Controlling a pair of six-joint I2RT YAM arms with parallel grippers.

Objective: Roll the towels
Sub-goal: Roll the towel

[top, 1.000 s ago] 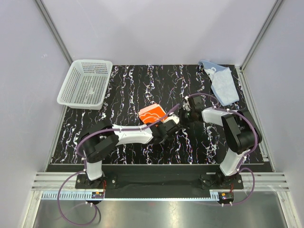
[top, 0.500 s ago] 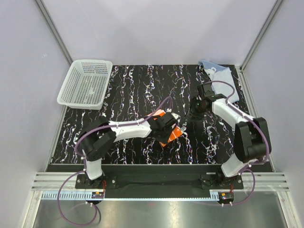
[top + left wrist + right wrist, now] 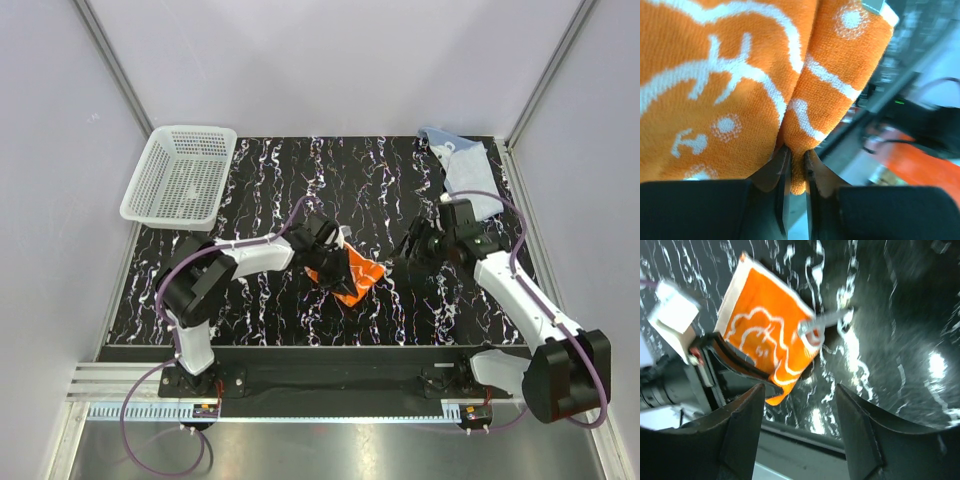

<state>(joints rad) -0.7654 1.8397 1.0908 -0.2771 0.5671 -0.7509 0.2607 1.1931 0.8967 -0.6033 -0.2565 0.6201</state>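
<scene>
The orange towel [image 3: 357, 281] with white prints lies bunched at the middle of the table, a white tag showing at its edge. My left gripper [image 3: 335, 264] is shut on a fold of it; in the left wrist view the orange towel [image 3: 740, 85] fills the left and upper middle of the frame and the left gripper [image 3: 796, 157] pinches its lower fold. My right gripper [image 3: 414, 246] stands open just right of the towel, nothing between its fingers. The right wrist view shows the right gripper [image 3: 800, 407] wide apart, the orange towel [image 3: 767, 332] ahead to its left. The light blue towel [image 3: 470, 168] lies crumpled at the back right.
A white mesh basket [image 3: 146, 190] stands at the back left corner of the black marbled table [image 3: 280, 170]. Grey walls close in on three sides. The table's front edge [image 3: 805, 435] runs well in front of the right gripper.
My right gripper has let go of the orange towel, opened wide and drawn back to the right. The left gripper has dragged the towel a little nearer and to the right.
</scene>
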